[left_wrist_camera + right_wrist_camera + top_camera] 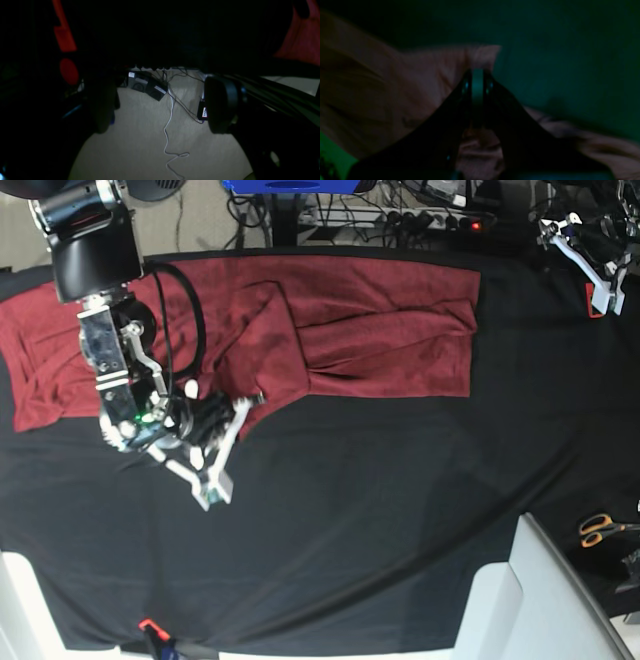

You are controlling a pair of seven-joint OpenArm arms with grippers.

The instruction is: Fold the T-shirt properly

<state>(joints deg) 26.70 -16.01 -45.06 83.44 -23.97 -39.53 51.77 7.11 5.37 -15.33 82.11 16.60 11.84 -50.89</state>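
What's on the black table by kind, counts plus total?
T-shirt: 1, maroon
Scissors: 1, orange handles
Grippers: 2, right gripper shut, left gripper open at the far edge
Total: 4

Base view: overhead, looking steeply down on the black-covered worktop (400, 510), taking in both arms. Right wrist view: close behind the right gripper (477, 75), facing along its jaws onto the T-shirt (395, 95); dark, blurred. It shares that cloth with the base view. Left wrist view: aimed off the worktop at the floor (140, 140) and cables.
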